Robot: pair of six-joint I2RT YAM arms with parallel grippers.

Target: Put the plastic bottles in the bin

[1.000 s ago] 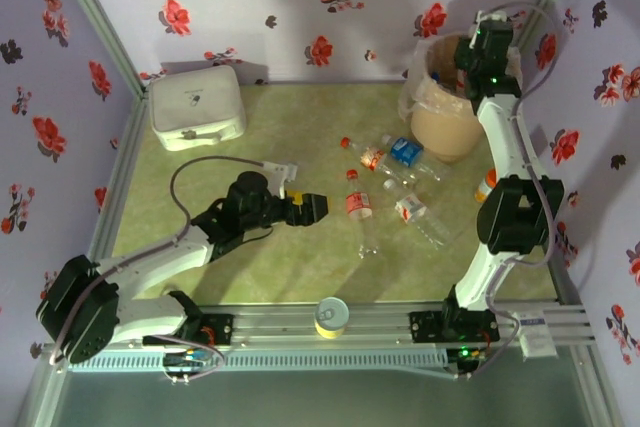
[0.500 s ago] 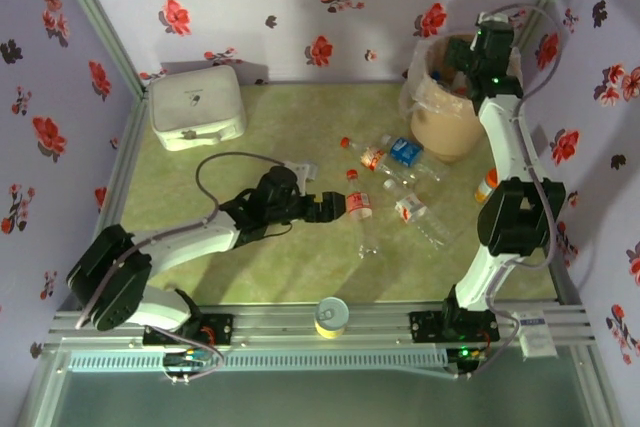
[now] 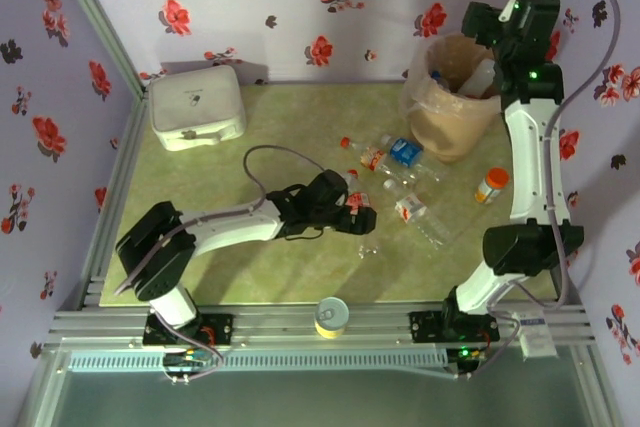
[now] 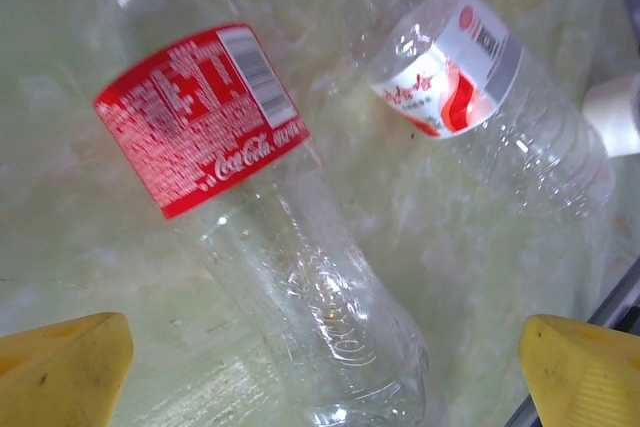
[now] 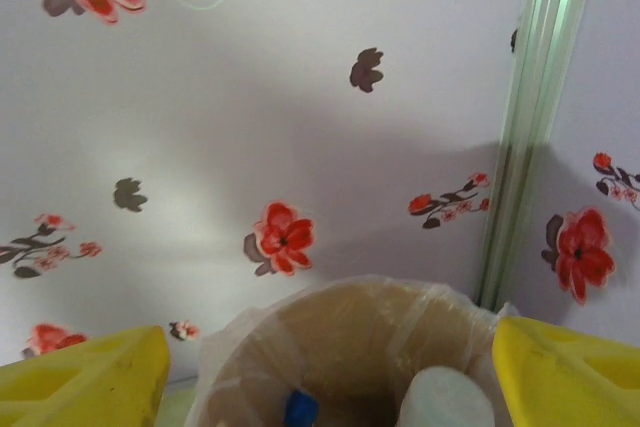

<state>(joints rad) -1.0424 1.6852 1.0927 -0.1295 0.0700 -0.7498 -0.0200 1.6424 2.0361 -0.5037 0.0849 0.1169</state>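
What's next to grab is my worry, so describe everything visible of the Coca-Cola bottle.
The Coca-Cola bottle is clear, dented plastic with a red label carrying white script and a barcode. It looks empty and lies on its side on the green table, framed by the open left claw, whose yellow fingers stand clear of it.

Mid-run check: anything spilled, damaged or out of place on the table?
Nothing spilled or broken. The Coca-Cola bottle and the red-and-white-labelled bottle lie empty on their sides beside each other, which is normal for loose bottles awaiting pickup. The bin stands upright.
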